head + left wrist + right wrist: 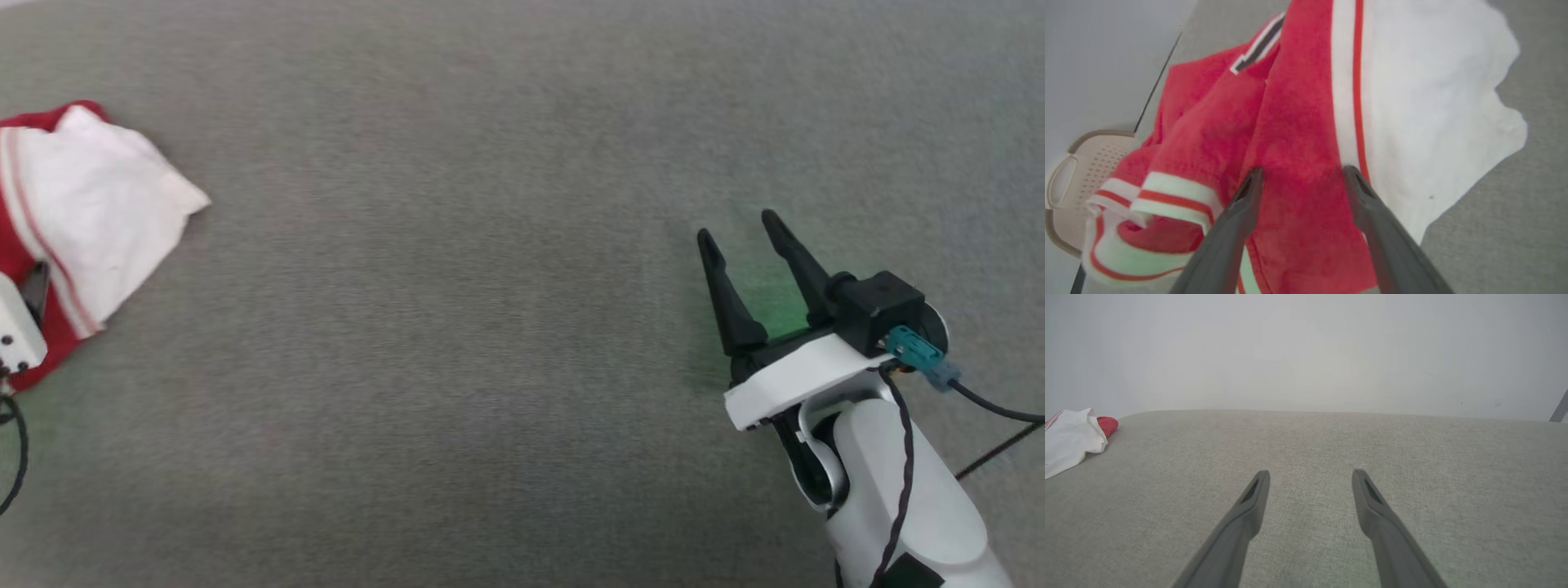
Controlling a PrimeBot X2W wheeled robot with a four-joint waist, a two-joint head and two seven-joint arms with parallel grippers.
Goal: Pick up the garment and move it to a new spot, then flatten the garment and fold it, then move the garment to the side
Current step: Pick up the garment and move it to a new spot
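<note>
The garment [90, 212] lies crumpled at the left edge of the head view on the grey fabric surface [490, 367], white section uppermost; in the left wrist view the left gripper [1302, 175] stands over its red part, fingers spread apart, clamping nothing; whether the tips touch the cloth is unclear; the right gripper [739, 227], at lower right, is likewise spread wide and empty, well apart from the garment.

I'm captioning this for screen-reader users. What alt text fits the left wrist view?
A crumpled red garment with a white section and striped trim lies on a grey fabric surface, under the left gripper, whose jaws are open. A beige perforated object sits at the left.
</note>
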